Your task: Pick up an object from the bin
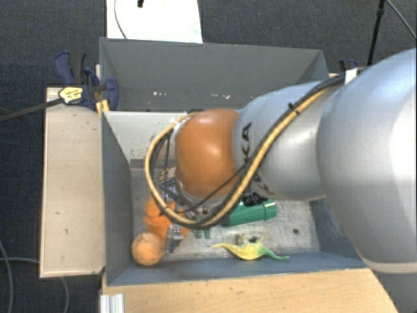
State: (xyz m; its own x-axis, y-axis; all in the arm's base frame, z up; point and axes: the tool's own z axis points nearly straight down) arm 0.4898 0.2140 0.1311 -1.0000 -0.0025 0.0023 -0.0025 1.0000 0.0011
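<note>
My gripper point(174, 235) reaches down into the bin's front left corner, mostly hidden under the arm's orange cover. It sits right beside an orange rounded thing point(154, 216), on that thing's right. A tan ball point(147, 249) lies just in front of and left of the gripper, against the bin's front wall. I cannot see anything held in the gripper.
A dark green bottle-like thing point(253, 212) lies on its side to the right of the gripper, partly under the arm. A yellow and green toy lizard point(250, 250) lies along the front wall. The arm and its cables cover much of the bin's floor.
</note>
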